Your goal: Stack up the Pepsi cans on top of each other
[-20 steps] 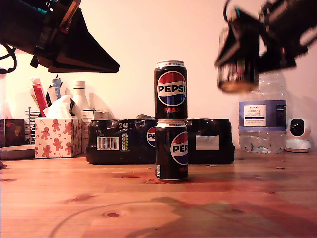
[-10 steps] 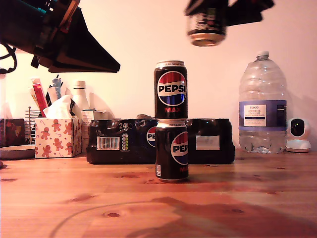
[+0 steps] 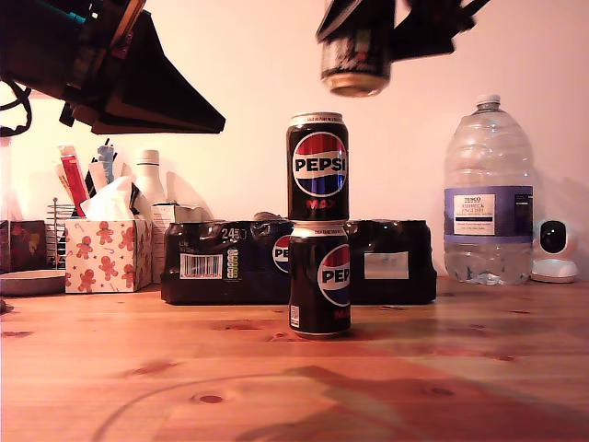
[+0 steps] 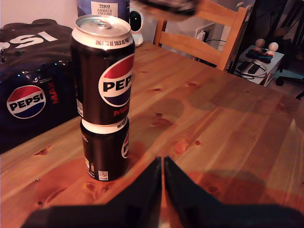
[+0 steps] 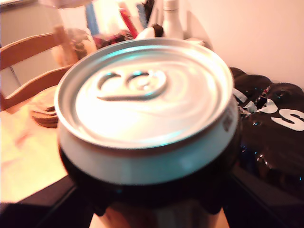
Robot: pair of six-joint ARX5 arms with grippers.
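Above the stack, just toward the exterior view's right, the third can (image 3: 355,63) hangs clenched in my second tool (image 3: 391,32) — second wrist view shows its lid (image 5: 145,92) filling the frame, so the grip is on the body below the rim. Two cans already stand on the table (image 3: 294,368): top can (image 3: 317,167) upright on bottom can (image 3: 318,279), logos facing the exterior cam. My first tool (image 4: 163,166) is pinched shut on nothing, parked high at the exterior view's left, well apart from the stack.

Risks, as I judge them: the held can isn't centred over the stack yet, and looks slightly tilted — base a bit skewed vs. the top can's rim. If it comes down off-axis, its base won't seat in the rim; a nudge could topple both cans.

Held can: long axis near vertical, lid up, base down. Needs to go plumb & coaxial w/ the stack before lowering.
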